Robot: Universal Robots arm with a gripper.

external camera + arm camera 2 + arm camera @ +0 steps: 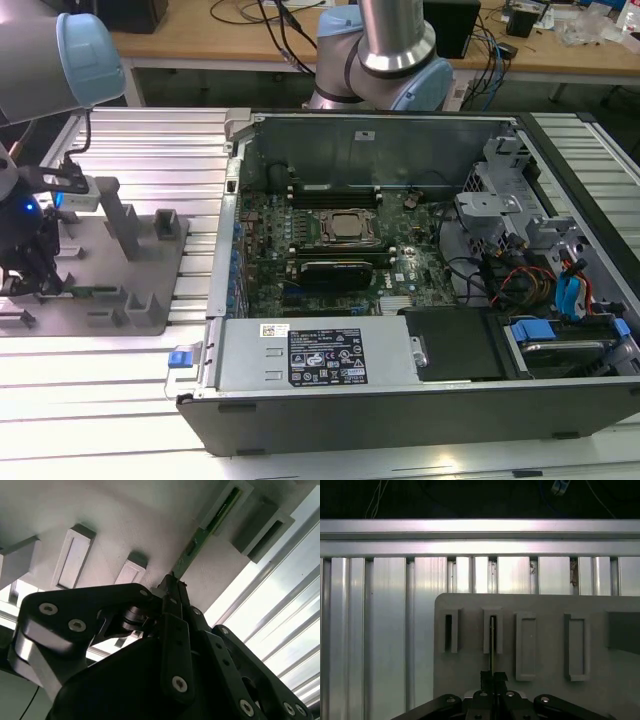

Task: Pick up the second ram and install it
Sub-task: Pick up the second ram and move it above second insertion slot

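The tool [172, 587] is pinched shut on the near end of the green ram stick [200, 537]. The stick stands on edge and runs ahead of the fingertips into a slotted post of the grey holder tray [125, 520]. Beyond the tray lies the ribbed worktop [385, 630], with the open computer case [400, 250] well off to one side.

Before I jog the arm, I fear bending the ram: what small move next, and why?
Probably a straight lift out of the slot: the gripper looks shut on the ram, whose far end sits in the holder slot.
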